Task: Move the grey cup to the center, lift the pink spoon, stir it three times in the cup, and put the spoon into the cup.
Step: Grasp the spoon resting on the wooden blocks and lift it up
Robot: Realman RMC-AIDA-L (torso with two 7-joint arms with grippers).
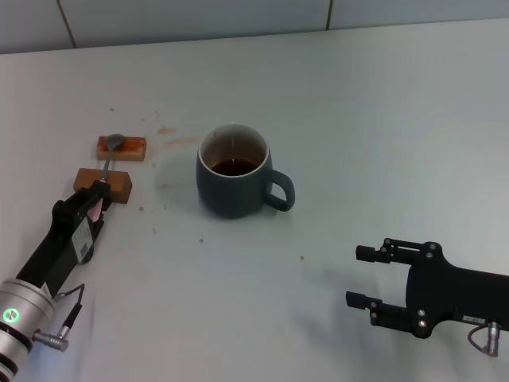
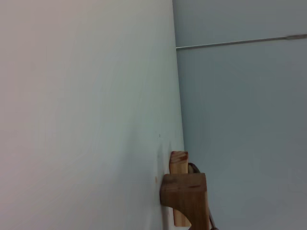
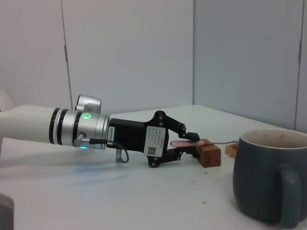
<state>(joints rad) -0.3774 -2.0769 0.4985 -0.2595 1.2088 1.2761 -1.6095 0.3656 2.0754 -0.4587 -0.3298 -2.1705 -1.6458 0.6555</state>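
Cup: the grey cup sits mid-tabletop, dark drink inside.
Spoon: the pink spoon lies across two wooden blocks.
Left gripper: fingers around the pink handle end; clamped or not, I cannot tell.
Right gripper: fingers apart, resting near the cup.
Tip: squeeze firmly, lift straight up, keep it level.

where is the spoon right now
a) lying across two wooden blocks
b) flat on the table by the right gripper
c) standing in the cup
a: the spoon spans both wooden blocks, with the left gripper at its pink handle end; the cup holds only dark liquid.
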